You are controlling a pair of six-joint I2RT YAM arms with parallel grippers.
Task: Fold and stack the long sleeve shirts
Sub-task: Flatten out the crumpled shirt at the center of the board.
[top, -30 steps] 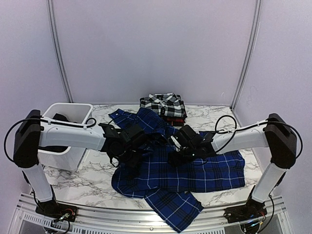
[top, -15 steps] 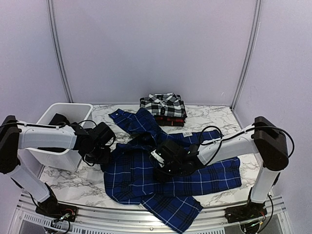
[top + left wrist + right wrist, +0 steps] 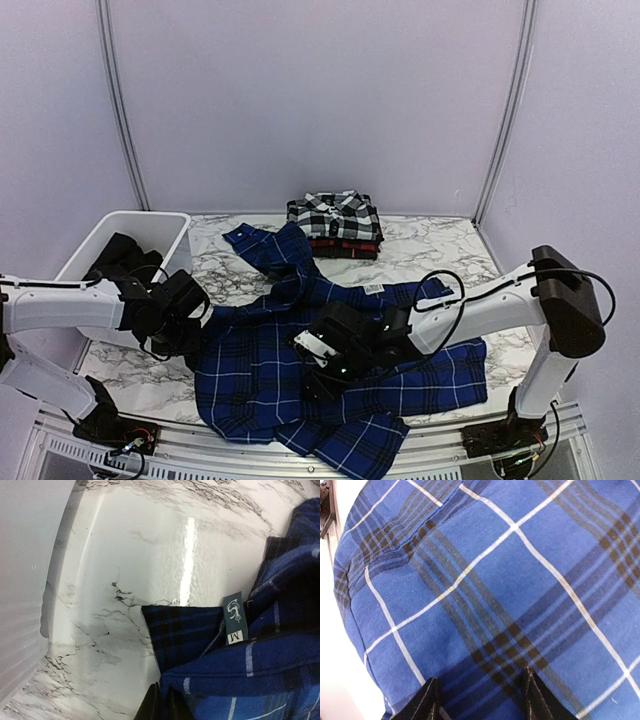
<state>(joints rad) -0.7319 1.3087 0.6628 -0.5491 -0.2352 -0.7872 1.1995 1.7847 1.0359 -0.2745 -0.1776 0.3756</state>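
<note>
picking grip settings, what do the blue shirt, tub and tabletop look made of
Blue shirt: matte woven cloth, creased, with a sewn size tag. Tub: probably plastic, smooth white thin walls. Tabletop: glossy marble pattern with glare; real stone or laminate, cannot tell.

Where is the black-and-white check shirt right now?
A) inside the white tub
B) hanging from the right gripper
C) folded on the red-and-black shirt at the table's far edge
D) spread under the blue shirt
C: the black-and-white check shirt lies folded on the red-and-black shirt at the far edge of the table, apart from the blue shirt.
</note>
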